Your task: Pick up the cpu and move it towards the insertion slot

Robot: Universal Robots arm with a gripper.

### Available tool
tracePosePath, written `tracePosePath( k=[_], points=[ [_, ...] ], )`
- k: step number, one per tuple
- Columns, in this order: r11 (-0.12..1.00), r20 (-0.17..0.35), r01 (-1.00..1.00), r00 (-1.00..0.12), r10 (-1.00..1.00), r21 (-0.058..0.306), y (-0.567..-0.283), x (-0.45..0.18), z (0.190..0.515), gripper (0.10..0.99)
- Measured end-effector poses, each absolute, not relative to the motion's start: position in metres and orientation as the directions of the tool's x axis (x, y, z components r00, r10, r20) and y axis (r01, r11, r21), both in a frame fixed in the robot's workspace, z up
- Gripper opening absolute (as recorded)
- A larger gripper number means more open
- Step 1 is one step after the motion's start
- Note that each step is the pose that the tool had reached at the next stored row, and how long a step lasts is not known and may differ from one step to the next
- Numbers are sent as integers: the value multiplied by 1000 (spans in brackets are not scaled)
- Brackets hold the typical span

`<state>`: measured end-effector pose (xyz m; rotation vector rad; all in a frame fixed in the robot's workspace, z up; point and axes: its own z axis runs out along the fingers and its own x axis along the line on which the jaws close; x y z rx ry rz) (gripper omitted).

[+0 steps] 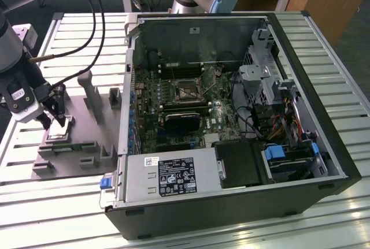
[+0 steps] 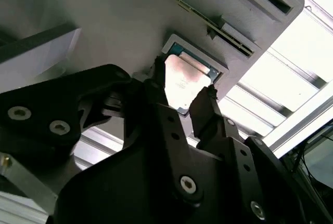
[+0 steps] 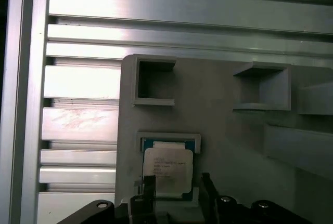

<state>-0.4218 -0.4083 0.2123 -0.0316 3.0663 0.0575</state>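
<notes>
The two black jointed fingers [image 2: 165,110] stand apart, one tip at each opposite edge of the small square cpu with shiny silver top and pale rim [image 2: 186,78]; firm contact cannot be confirmed. The cpu lies flat, unlifted, in a shallow pocket of the matte grey plastic fixture plate [image 3: 234,146]. The silver-framed, dark-centred insertion slot [image 1: 186,90] sits well apart, inside the open black computer case [image 1: 231,217] on the ribbed aluminium tabletop [image 1: 75,203]. Judged: lift and transfer outstanding.

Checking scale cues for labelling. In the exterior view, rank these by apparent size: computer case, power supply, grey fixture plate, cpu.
1. computer case
2. power supply and grey fixture plate: they look alike, so not ranked
3. cpu, smallest by far
</notes>
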Motion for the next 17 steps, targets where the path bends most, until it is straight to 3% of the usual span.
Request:
tracePosePath(
  k=[1, 2, 4, 6, 7, 17],
  points=[
    [999, -75, -22, -997, -19, 37, -408, -422, 212, 467],
    [999, -75, -22, -997, -19, 37, -408, -422, 212, 467],
    [999, -75, -22, -997, -19, 37, -408, -422, 212, 584],
    [999, -75, -22, -997, -19, 37, -408, -422, 212, 584],
    [999, -75, -22, -997, -19, 37, -408, -422, 212, 647],
    [999, -31, -19, -999, -18, 38, -408, -418, 202, 647]
  ],
)
